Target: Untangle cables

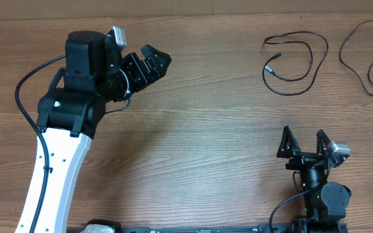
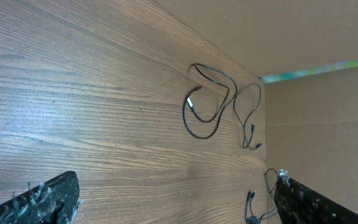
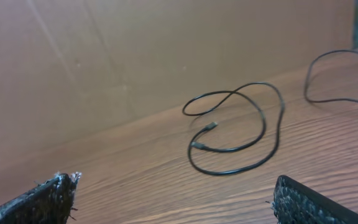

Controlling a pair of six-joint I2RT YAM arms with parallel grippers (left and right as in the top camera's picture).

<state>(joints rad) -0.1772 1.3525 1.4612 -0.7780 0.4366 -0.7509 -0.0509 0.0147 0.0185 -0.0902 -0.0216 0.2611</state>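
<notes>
Wood-grain desk (image 1: 193, 149) fills the overhead view: a looped cable (image 1: 327, 52) and a looser cable (image 1: 340, 55) lie apart at upper right, while the left tool (image 1: 159, 72) at upper left and the right tool (image 1: 302, 133) at lower right are both spread and empty. Left wrist view puts both cables right of centre. Right wrist view has the looped cable centred and the looser cable at upper right.

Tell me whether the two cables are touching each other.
Apart. The overhead view shows a strip of bare table between the coiled cable and the other cable; the right wrist view shows the same gap.
</notes>
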